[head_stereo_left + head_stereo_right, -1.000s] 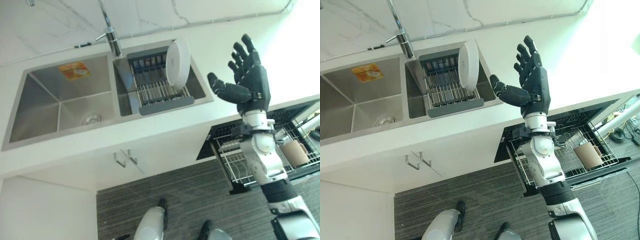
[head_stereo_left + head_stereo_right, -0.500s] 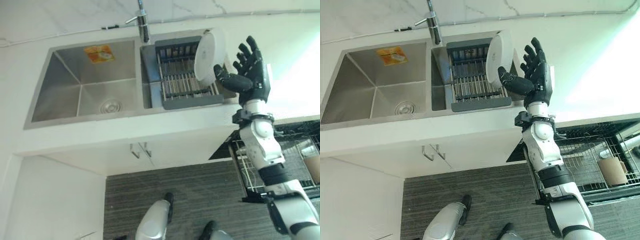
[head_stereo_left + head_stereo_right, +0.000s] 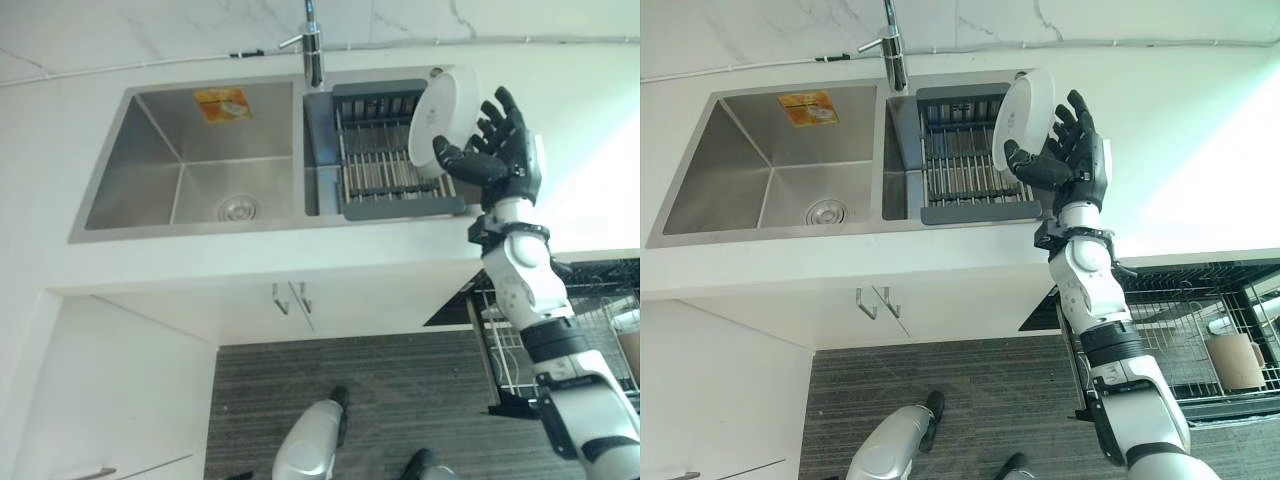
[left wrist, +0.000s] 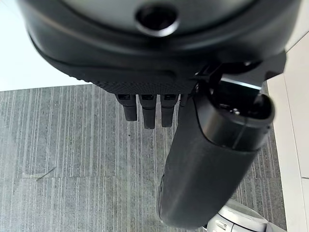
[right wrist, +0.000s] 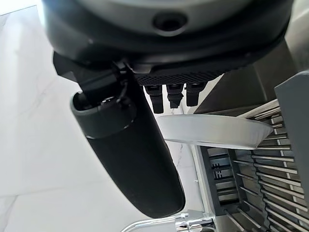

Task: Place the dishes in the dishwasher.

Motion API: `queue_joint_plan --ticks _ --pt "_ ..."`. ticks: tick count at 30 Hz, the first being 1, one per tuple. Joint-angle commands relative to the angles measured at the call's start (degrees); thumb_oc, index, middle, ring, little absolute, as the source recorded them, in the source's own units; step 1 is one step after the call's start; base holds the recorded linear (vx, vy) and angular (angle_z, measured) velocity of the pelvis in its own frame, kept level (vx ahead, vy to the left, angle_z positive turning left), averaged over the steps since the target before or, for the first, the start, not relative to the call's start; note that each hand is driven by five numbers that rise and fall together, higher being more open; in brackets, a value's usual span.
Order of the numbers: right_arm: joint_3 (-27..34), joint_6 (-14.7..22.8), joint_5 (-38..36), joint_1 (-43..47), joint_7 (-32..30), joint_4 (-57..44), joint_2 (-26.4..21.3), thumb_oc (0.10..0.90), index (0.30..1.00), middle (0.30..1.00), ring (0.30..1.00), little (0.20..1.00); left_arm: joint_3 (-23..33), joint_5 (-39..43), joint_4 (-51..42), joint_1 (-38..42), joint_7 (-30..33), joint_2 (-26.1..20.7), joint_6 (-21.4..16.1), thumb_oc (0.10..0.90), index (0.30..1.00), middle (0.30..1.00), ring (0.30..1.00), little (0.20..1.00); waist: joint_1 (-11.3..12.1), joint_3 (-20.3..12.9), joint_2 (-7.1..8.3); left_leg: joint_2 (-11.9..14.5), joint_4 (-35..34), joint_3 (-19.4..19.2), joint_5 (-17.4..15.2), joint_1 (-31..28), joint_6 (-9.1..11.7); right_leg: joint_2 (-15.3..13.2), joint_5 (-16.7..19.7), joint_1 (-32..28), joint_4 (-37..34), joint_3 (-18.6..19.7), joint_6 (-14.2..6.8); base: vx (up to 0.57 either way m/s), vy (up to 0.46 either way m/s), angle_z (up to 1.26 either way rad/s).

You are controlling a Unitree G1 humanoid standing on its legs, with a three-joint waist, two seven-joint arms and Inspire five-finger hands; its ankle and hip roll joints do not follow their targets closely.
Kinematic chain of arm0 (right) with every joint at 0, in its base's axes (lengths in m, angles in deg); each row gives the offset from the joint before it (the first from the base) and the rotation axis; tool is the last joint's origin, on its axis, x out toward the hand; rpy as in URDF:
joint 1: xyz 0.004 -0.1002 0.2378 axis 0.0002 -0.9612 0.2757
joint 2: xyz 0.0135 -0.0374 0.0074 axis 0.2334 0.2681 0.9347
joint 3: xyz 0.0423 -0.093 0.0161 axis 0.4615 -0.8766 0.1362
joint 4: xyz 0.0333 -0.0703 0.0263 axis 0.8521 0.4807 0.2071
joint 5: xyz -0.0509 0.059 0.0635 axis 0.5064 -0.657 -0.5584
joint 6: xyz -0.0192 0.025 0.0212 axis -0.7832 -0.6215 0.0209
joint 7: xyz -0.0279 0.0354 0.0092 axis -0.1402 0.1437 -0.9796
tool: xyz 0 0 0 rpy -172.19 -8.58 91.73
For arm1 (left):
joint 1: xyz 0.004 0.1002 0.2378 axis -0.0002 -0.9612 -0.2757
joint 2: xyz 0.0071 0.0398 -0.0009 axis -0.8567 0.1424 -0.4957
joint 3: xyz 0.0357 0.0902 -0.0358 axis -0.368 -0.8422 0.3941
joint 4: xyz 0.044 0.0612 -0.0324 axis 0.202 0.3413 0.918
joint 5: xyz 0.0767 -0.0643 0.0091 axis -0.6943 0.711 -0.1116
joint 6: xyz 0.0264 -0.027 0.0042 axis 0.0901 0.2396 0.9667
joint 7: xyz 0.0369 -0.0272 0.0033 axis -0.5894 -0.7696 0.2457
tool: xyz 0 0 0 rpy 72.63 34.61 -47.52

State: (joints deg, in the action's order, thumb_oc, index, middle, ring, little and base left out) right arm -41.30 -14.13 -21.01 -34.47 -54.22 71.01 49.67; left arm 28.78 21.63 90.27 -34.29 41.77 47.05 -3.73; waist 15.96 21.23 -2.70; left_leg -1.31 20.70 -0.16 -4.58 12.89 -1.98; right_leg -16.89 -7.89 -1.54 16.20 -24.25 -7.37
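A white plate (image 3: pixel 438 115) stands on edge at the right end of a grey drying rack (image 3: pixel 380 165) in the sink's right basin. My right hand (image 3: pixel 508 165) is raised at the plate's right rim and is open. Its thumb lies across the plate's lower front and its spread fingers are behind the rim. In the right wrist view the plate's rim (image 5: pixel 212 133) lies just past the thumb and fingers of the right hand (image 5: pixel 169 53). The open dishwasher rack (image 3: pixel 1170 330) shows at lower right. My left hand (image 4: pixel 145 72) hangs open over the floor.
The steel left basin (image 3: pixel 190 170) has a drain and an orange sticker. A faucet (image 3: pixel 312 45) stands behind the divider. A brown cup (image 3: pixel 1235 360) sits in the dishwasher rack. Cabinet handles (image 3: pixel 872 302) are below the white counter, above striped grey floor.
My right hand has moved from above the counter over to the plate, and its thumb and fingers now bracket the rim. The whole view has shifted as the head moved.
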Motion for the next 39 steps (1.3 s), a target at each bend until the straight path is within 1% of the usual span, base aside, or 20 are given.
queue_joint_plan --ticks 1,9,12,21,25,27,31,33,38,39 --pt "2.5 5.1 -1.3 9.9 -0.6 -1.3 -5.5 0.800 0.900 0.900 0.900 0.900 -2.9 -2.7 1.9 -3.4 -0.9 -4.6 -0.6 0.800 0.900 0.900 0.900 0.900 0.4 -3.2 -0.17 3.4 -3.5 2.0 -4.0 -3.9 3.3 -1.4 -1.3 0.9 1.0 3.5 -1.4 0.01 0.010 0.03" --pt "2.7 4.7 -1.9 11.1 0.4 2.5 -7.1 0.800 0.900 0.900 0.900 0.900 -3.2 -2.6 1.6 -3.4 -1.0 -4.8 -0.5 0.800 0.900 0.900 0.900 0.900 0.5 -2.8 -0.38 3.3 -3.5 2.3 -3.9 -4.1 3.4 -1.7 -1.1 0.8 1.0 3.4 -1.4 0.01 0.005 0.03" --pt "2.4 4.4 -2.8 12.0 1.4 5.1 -8.0 0.800 0.900 0.900 0.900 0.900 -3.4 -2.6 1.2 -3.4 -1.4 -5.2 -0.5 0.800 0.900 0.900 0.900 0.900 0.7 -2.5 -0.68 3.2 -3.5 2.4 -3.8 -4.0 3.4 -1.9 -1.0 0.7 1.0 3.3 -1.5 0.00 0.000 0.00" --pt "1.4 4.4 -2.1 14.6 3.3 7.4 -8.9 0.800 0.900 0.900 0.900 0.900 -3.7 -2.3 0.8 -3.3 -1.8 -5.4 -0.1 0.800 0.900 0.900 0.900 0.900 1.0 -1.9 -1.16 2.8 -3.5 2.9 -3.5 -3.8 3.5 -2.4 -0.9 0.7 1.0 3.2 -1.6 0.00 0.008 0.00" --pt "0.5 4.1 -2.8 16.4 4.5 8.4 -9.5 0.800 0.900 0.900 0.900 0.900 -3.8 -2.5 0.7 -3.6 -2.1 -5.6 -0.5 0.800 0.900 0.900 0.900 0.900 1.4 -1.4 -1.49 2.6 -3.5 3.2 -3.3 -3.6 3.5 -2.8 -0.7 0.6 1.0 2.9 -1.8 0.01 0.030 0.01" --pt "0.2 4.0 -1.9 17.1 5.0 8.8 -9.7 0.800 0.900 0.900 0.900 0.900 -3.8 -2.4 0.6 -3.5 -2.1 -5.7 -0.4 0.800 0.900 0.900 0.900 0.900 1.6 -1.4 -1.53 2.5 -3.5 3.3 -3.3 -3.5 3.5 -3.0 -0.7 0.6 1.0 2.9 -1.9 0.01 0.017 0.01" --pt "-1.1 3.0 -0.4 18.9 6.1 9.2 -10.4 0.800 0.900 0.900 0.900 0.900 -3.9 -1.8 0.6 -3.7 -2.2 -5.7 -0.7 0.800 0.900 0.900 0.900 0.900 1.8 -1.1 -1.65 2.4 -3.5 3.6 -3.1 -3.3 3.5 -3.3 -0.6 0.5 1.0 2.6 -2.0 0.01 0.040 0.04" --pt "-1.7 2.5 -0.8 19.5 6.1 9.4 -10.8 0.800 0.900 0.900 0.900 0.900 -3.9 -1.9 0.3 -3.8 -2.4 -5.9 -0.7 0.800 0.900 0.900 0.900 0.900 2.0 -1.0 -1.72 2.4 -3.5 3.7 -3.0 -3.2 3.5 -3.4 -0.5 0.4 1.0 2.5 -2.0 0.01 0.033 0.07" --pt "-1.9 0.3 -4.0 20.3 7.1 11.9 -11.4 0.800 0.900 0.900 0.900 0.900 -3.8 -2.1 0.0 -4.0 -2.5 -6.1 -0.7 0.800 0.900 0.900 0.900 0.900 2.6 -1.0 -1.86 2.2 -3.5 4.0 -3.0 -3.2 3.6 -3.8 -0.5 -0.2 1.0 1.8 -2.1 0.03 0.035 0.14" --pt "-1.8 0.1 -5.0 20.4 8.3 13.5 -11.6 0.800 0.900 0.900 0.900 0.900 -3.8 -2.2 0.1 -4.0 -2.6 -6.1 -0.8 0.800 0.900 0.900 0.900 0.900 2.8 -1.0 -1.98 2.1 -3.5 4.1 -2.9 -3.1 3.6 -4.0 -0.5 -0.3 1.0 1.6 -2.0 0.03 0.044 0.08"
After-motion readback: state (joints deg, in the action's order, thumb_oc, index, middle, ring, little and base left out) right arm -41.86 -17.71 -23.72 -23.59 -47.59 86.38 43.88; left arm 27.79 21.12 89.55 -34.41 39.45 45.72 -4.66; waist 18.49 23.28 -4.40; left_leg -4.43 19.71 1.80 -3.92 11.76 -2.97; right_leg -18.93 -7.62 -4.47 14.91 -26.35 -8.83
